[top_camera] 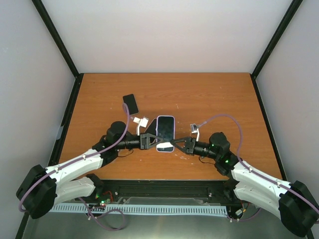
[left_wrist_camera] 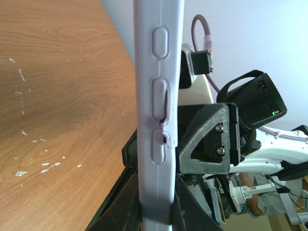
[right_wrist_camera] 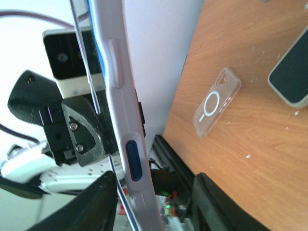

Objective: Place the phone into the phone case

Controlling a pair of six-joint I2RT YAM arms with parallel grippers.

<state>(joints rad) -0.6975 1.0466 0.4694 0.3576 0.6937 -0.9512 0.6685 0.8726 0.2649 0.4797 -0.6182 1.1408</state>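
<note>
Gripping with the left gripper (top_camera: 152,140): jaws pressed together on the near end of the case (left_wrist_camera: 159,96), dark fingers (left_wrist_camera: 120,211) hugging both faces. Opposite, right gripper (top_camera: 178,145), its fingers parted, straddling the same end without pinching; gap visible on one side.

Between both arms, phone (top_camera: 165,127) lifted off the table (top_camera: 224,99), centre, screen up, long axis pointing away from the bases. Appears to sit inside the case, pale rim all round the black glass. Cannot tell whether fully seated: lip split open beside the lowest button bump in the left wrist view.

Handling, as judged: phone rigid, slab-like, fairly weighty for its bulk, glass face smooth and breakable, slippery if taken bare. Case soft, bendy, pale lavender, matte, with rounded edges. Raised oblong button covers along one side, a blue button in a cut-out on the other. Likely to peel back under a corner pinch. Best taken across the flat faces near an end, clear of buttons and lip, leaving the rim free for pressing home. Avoid squeezing along the edges: risk of popping the lip off.

Further out: clear case (right_wrist_camera: 216,102) with a white ring, flat on the wood, hard-looking, glossy. Beyond it, second phone (top_camera: 130,103), dark, well apart toward the far left. Wood-grain top, worn, flecked with pale scratches.
</note>
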